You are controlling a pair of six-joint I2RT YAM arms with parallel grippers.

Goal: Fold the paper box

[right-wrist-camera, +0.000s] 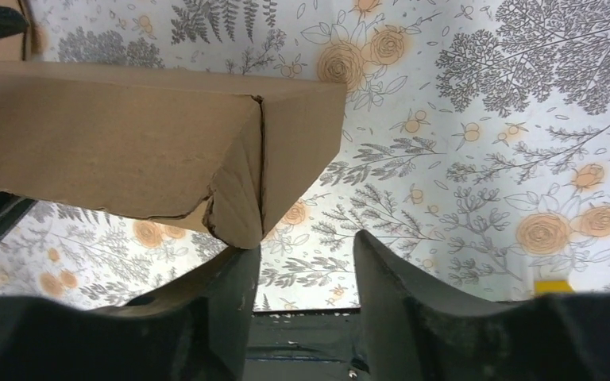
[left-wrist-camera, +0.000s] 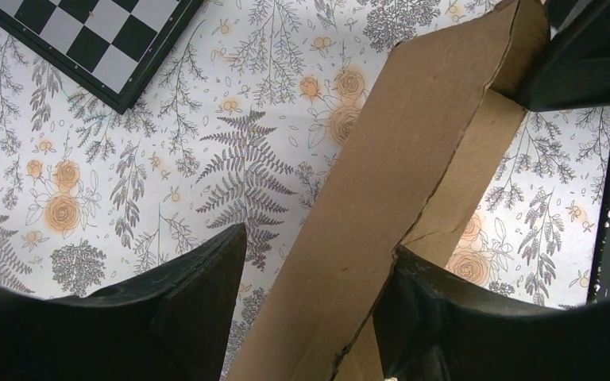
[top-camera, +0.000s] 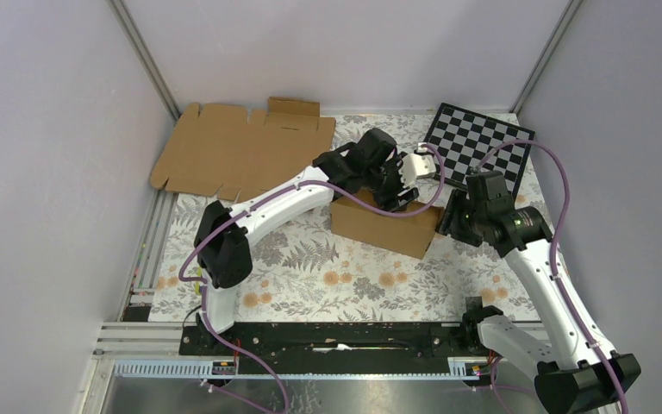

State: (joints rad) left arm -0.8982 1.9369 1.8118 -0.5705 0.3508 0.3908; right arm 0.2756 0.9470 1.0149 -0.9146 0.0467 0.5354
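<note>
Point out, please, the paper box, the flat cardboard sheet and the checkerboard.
paper box (top-camera: 379, 231): top external view, its near side wall.
flat cardboard sheet (top-camera: 233, 151): top external view, its middle panel.
checkerboard (top-camera: 474, 134): top external view, its chequered middle.

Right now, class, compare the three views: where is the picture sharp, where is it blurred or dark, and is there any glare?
Top external view: even, soft light, no glare, only a faint shadow beside the paper box. Left wrist view: the left tool is dark and soft-edged, the checkerboard crisp. Right wrist view: the right tool is dark and blurred, the box's corner sharp.
</note>
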